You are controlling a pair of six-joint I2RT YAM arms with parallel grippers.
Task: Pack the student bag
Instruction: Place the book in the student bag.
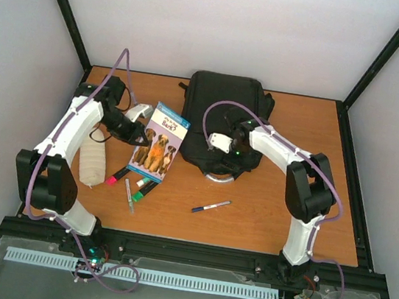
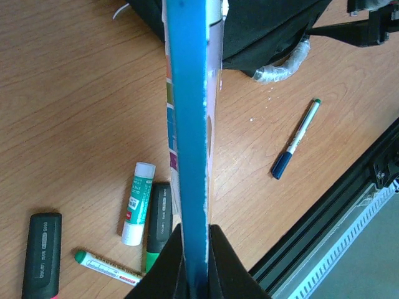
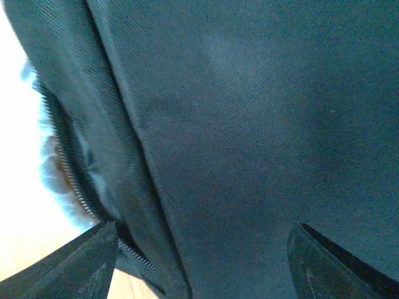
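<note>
The student bag (image 1: 220,111) lies flat at the back middle of the table, black, with a grey loop handle (image 1: 218,174) at its near end. My left gripper (image 2: 196,261) is shut on the edge of a blue book with dogs on its cover (image 1: 158,142), lifted edge-up just left of the bag; its spine (image 2: 190,124) runs up the left wrist view. My right gripper (image 1: 219,143) hovers over the bag's near end, jaws wide. In the right wrist view black bag fabric (image 3: 249,124) and a zipper (image 3: 75,180) fill the space between its fingers (image 3: 81,261).
On the table under the book lie a glue stick (image 2: 137,202), a green highlighter (image 2: 160,218), a black highlighter (image 2: 42,252) and a green-capped marker (image 2: 106,266). A blue pen (image 1: 211,207) lies nearer the front edge. A white bundle (image 1: 94,161) sits by the left arm.
</note>
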